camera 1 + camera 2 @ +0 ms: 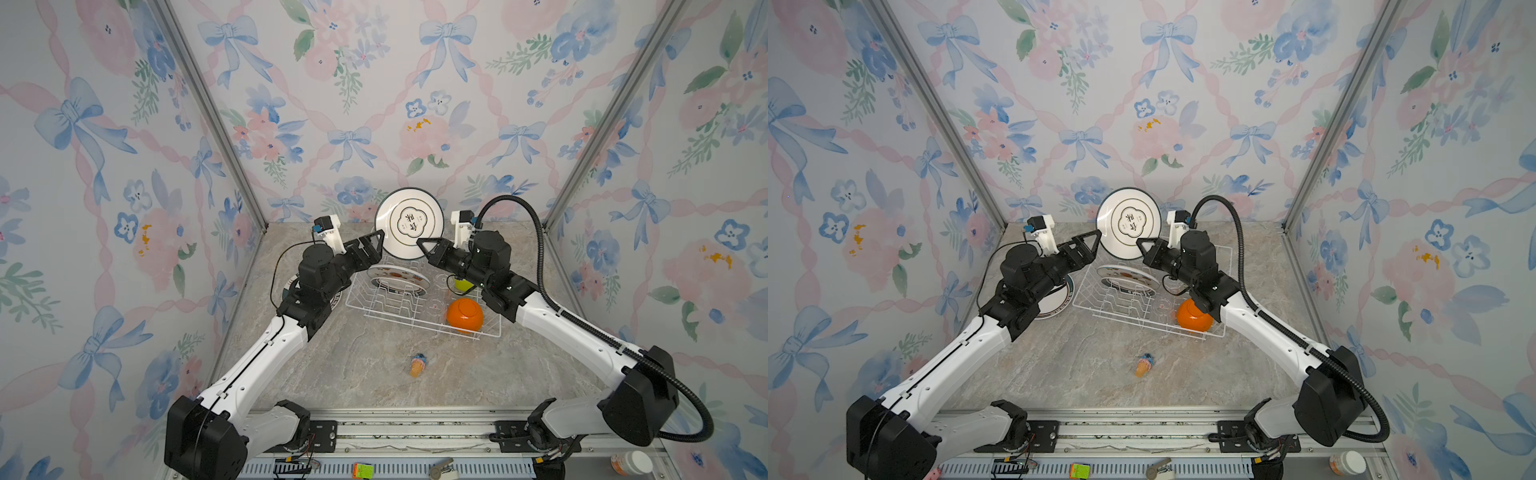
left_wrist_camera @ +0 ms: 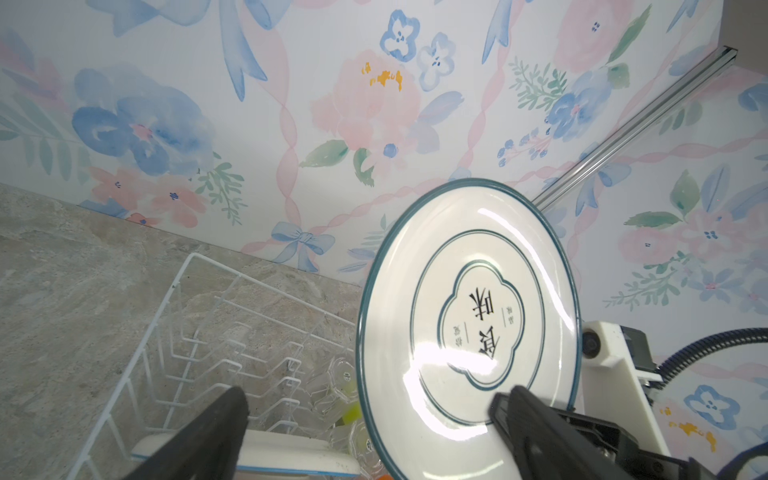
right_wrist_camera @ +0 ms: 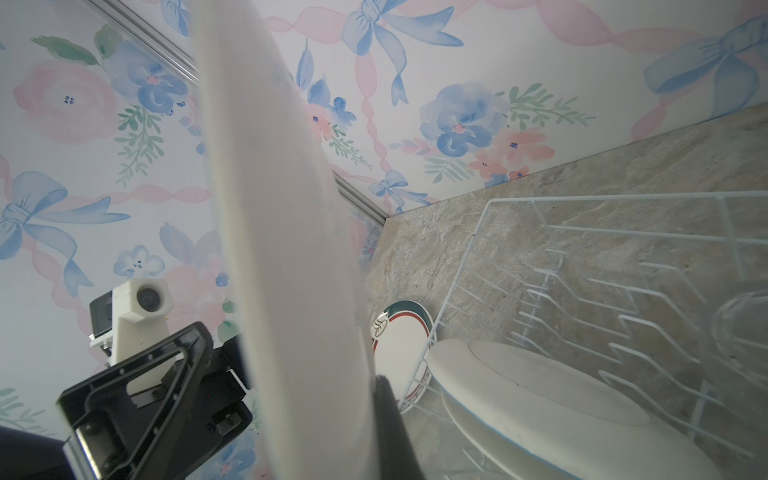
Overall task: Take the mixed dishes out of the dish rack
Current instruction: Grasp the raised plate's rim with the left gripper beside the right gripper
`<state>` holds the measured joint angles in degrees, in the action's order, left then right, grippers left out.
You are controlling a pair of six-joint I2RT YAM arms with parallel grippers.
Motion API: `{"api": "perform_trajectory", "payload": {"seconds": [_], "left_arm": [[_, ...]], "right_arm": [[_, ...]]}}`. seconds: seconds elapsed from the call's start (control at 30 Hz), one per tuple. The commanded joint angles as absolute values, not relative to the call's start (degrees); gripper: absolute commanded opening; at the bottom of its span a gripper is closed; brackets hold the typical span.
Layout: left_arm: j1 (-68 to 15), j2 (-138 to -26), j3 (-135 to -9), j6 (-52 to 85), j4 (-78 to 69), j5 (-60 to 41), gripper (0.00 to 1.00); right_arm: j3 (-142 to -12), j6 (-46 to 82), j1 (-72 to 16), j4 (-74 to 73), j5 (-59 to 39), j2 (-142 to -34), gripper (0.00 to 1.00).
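- Here, the emblem plate (image 1: pixel 409 222) is held upright above the dish rack (image 1: pixel 399 307). It is pinched at its lower rim by the right gripper's (image 1: pixel 423 244) tight jaws, so that it is lifted clear.
- The left gripper (image 1: pixel 376 249) is poised just beside the opposite rim with its jaws spread wide, seemingly for a handover.
- The orange bowl (image 1: pixel 464 316) is yet to be unloaded from the rack.

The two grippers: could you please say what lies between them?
The upright black-emblem plate, pinched by the right gripper; the open left gripper at its opposite edge, in both top views.
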<state>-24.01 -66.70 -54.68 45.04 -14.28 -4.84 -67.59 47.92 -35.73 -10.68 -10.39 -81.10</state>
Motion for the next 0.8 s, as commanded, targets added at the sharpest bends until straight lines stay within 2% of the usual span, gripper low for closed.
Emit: {"api": "perform_trajectory", "payload": {"seconds": [0.0,0.3,0.43,0.67,0.77], "left_arm": [[-24.26,-68.09,-55.69,43.85,-19.13,-7.72,0.98],[-24.26,-68.46,-54.32,45.34,-20.1,-10.34,0.88],[-24.26,-67.95,-53.71,46.11,-20.69,-11.07,0.79],[-24.26,-67.91,-53.22,47.32,-21.7,-11.78,0.51],[-24.26,-68.68,-53.35,48.22,-22.56,-13.02,0.49]], "right_arm": [[-69.71,50.26,-36.1,-17.18,-12.99,-81.45,0.0],[-68.36,49.39,-38.72,-18.63,-12.6,-81.44,0.0],[-69.69,51.21,-38.68,-19.58,-14.69,-83.56,0.0],[-70.75,53.32,-38.34,-21.78,-16.64,-85.42,0.0],[-70.75,53.54,-38.32,-21.8,-16.91,-85.43,0.0]]}}
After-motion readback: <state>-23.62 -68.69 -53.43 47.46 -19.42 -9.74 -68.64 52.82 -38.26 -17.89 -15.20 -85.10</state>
